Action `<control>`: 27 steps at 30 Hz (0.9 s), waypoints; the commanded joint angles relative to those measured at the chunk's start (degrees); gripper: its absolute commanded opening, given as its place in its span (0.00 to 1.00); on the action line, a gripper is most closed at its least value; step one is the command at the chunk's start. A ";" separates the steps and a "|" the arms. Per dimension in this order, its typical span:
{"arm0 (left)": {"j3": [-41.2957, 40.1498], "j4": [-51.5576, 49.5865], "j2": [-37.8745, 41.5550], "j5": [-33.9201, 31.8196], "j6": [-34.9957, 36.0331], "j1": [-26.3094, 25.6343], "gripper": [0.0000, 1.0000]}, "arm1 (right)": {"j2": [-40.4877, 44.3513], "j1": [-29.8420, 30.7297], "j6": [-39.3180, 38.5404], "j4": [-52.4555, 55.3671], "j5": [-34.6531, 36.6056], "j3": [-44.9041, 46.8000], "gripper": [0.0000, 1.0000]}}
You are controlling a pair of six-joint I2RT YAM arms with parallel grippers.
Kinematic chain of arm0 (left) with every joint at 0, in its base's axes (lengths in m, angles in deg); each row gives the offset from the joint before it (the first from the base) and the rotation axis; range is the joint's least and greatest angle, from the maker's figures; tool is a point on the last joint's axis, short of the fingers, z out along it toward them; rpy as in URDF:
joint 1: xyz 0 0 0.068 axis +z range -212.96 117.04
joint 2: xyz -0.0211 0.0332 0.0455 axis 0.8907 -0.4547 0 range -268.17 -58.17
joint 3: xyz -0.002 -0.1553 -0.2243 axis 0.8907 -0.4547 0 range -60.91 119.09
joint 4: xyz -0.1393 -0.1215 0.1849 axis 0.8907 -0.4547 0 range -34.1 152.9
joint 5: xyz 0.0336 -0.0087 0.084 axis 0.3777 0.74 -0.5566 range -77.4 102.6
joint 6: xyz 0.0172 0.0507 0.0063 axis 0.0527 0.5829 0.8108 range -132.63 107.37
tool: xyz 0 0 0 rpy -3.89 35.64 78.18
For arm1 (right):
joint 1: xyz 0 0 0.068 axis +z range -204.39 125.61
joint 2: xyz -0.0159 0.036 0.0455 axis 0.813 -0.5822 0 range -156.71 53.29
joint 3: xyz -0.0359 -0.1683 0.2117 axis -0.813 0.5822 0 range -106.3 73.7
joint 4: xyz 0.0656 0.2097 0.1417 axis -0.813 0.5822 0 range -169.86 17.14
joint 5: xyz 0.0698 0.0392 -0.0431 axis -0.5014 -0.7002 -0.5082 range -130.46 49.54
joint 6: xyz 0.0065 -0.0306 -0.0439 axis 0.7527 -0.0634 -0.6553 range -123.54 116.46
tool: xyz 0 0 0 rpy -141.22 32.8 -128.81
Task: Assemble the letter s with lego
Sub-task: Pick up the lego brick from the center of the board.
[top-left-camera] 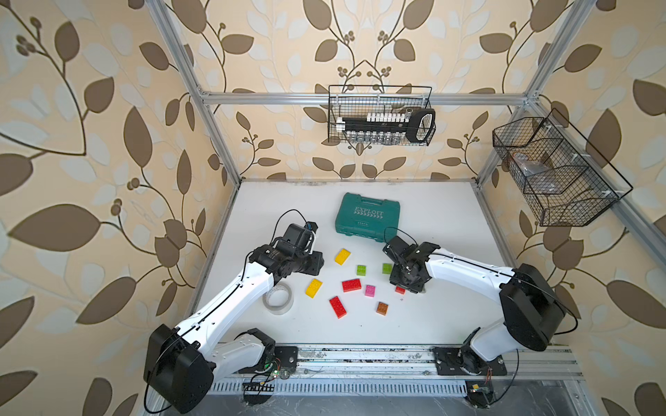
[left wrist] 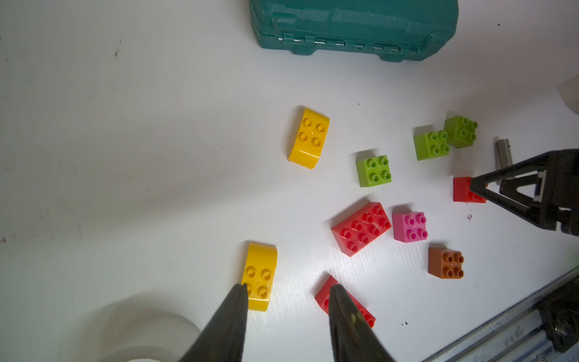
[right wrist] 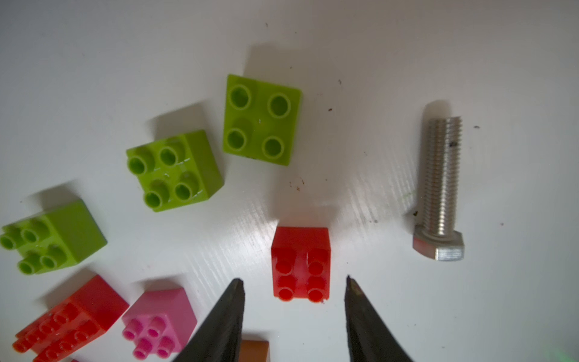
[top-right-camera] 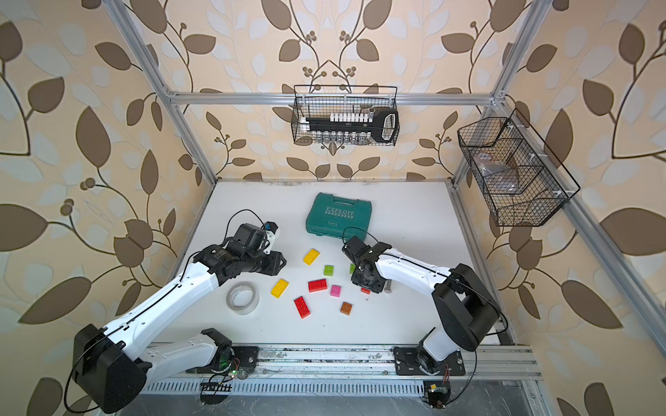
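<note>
White tabletop point(top-left-camera: 432, 216), lego point(top-left-camera: 351, 285) all loose, first pick likely: right gripper point(right wrist: 294, 279) parted astride small red brick point(right wrist: 300, 250) lower centre, needs lowering and closing; left gripper point(left wrist: 287, 285) parted, empty.

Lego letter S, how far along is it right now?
Done: nothing; no two bricks are joined, from the long red brick to the pink brick, all lie loose on the table. In hand: the right gripper is open with its fingers either side of the small red brick, not gripping; the left gripper is open and empty. Left: the whole S.
</note>
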 commanded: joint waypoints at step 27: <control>0.25 0.26 0.62 -2.06 -0.62 1.26 0.47 | -4.26 -0.33 -0.05 -0.98 -0.63 -0.17 0.41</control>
